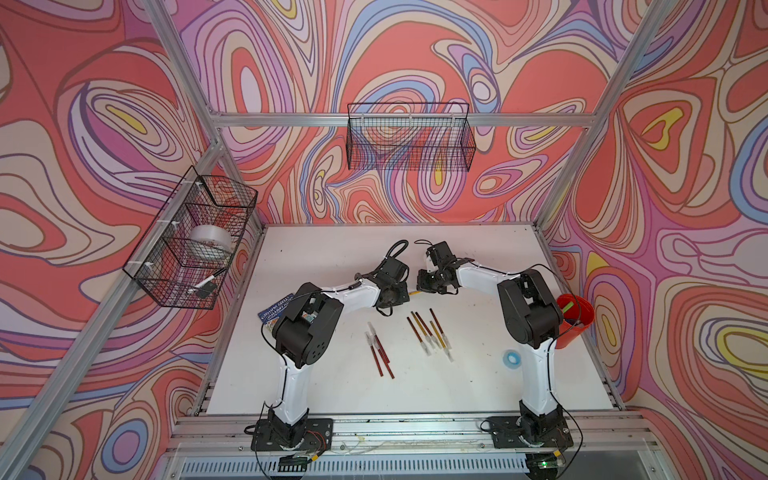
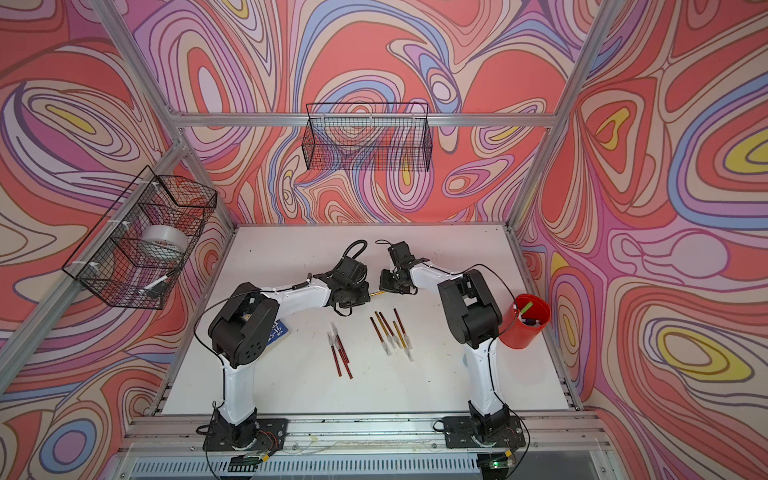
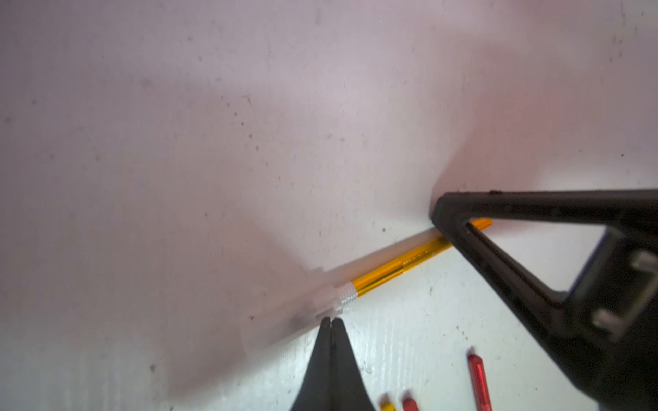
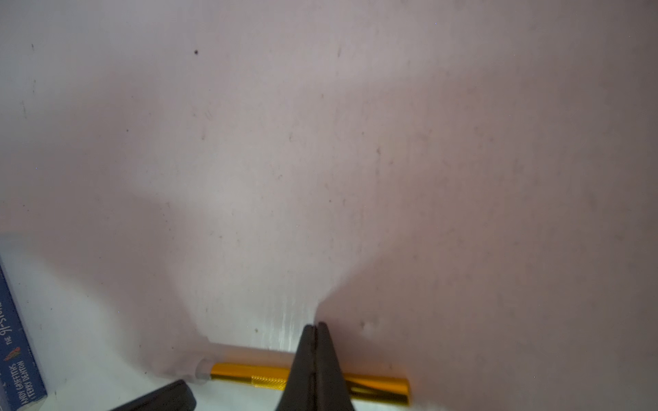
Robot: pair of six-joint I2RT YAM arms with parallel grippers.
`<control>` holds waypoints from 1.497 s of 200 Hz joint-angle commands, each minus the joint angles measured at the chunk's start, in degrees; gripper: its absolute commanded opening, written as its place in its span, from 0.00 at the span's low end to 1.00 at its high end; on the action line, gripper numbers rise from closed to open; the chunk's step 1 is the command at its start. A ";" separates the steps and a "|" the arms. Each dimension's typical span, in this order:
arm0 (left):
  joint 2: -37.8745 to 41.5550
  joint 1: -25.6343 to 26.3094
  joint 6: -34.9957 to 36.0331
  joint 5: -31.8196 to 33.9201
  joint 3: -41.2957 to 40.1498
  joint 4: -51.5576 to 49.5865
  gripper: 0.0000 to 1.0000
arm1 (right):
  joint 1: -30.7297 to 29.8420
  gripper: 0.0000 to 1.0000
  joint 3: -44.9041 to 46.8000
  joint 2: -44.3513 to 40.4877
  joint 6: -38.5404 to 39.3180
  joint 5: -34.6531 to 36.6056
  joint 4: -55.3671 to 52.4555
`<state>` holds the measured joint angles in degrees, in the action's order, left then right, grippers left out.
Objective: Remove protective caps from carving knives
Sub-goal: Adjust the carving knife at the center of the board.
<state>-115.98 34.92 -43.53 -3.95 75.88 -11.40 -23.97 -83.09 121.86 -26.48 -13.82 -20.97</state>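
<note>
— Walls first: swirl-patterned red, pink and lilac cloth (image 1: 415, 50) on three sides; white scuffed tabletop (image 1: 332, 257) below; got that?
— Noted; black wire basket on the back wall (image 1: 409, 137); second black wire basket on the left frame (image 1: 166, 270), a roll of clear tape (image 1: 210, 243) inside; next?
— Two white-and-black arms bent inward, wrists close together mid-table; red plastic bucket (image 1: 575, 320) beside the right arm; blue paperback book (image 4: 17, 356) partly under the left arm.
— Knives?
— Two loose groups nearer the arm bases: dark red capped carving knives (image 1: 384, 359), caps toward the far side; mixed red and yellow capped carving knives (image 1: 424, 330), caps toward the near side; one yellow metal carving knife (image 3: 402, 265) apart from both, between the grippers; on the table or just over it, cannot tell.
— Grippers?
— Right gripper (image 4: 317, 325) closed tight, nothing seen between the jaws; its fingers lie across the yellow handle; left gripper (image 3: 331, 321) closed the same way, tips touching the rim of the translucent whitish plastic cap (image 3: 302, 318); that cap sits over the blade end, against the silver knurled collar (image 3: 347, 295); blade too blurred to see.
— Smallest: blue tape ring (image 1: 509, 357), flat near the right arm's base.
</note>
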 commanded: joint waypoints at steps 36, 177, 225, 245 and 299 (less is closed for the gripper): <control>-3.17 -1.26 0.37 -0.77 4.04 -2.57 0.00 | 0.29 0.00 3.45 -2.17 1.11 0.66 -2.32; -4.31 -2.26 1.18 -1.39 9.07 -2.74 0.00 | 0.25 0.00 8.90 -8.72 2.64 -0.23 -3.81; 1.32 -2.99 0.04 -1.65 5.88 -1.76 0.05 | 0.16 0.19 7.23 -9.15 6.61 0.91 -4.83; 5.72 -4.07 -2.67 -2.63 0.20 1.67 0.14 | -0.03 0.27 6.51 -8.87 9.92 0.94 -4.08; 19.10 -7.44 -4.72 -0.57 -13.29 4.46 0.49 | -3.77 0.33 3.32 -7.45 20.21 5.16 -5.02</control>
<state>-101.97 28.84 -46.33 -6.02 66.70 -8.25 -25.12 -77.38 114.34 -13.30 -11.99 -25.17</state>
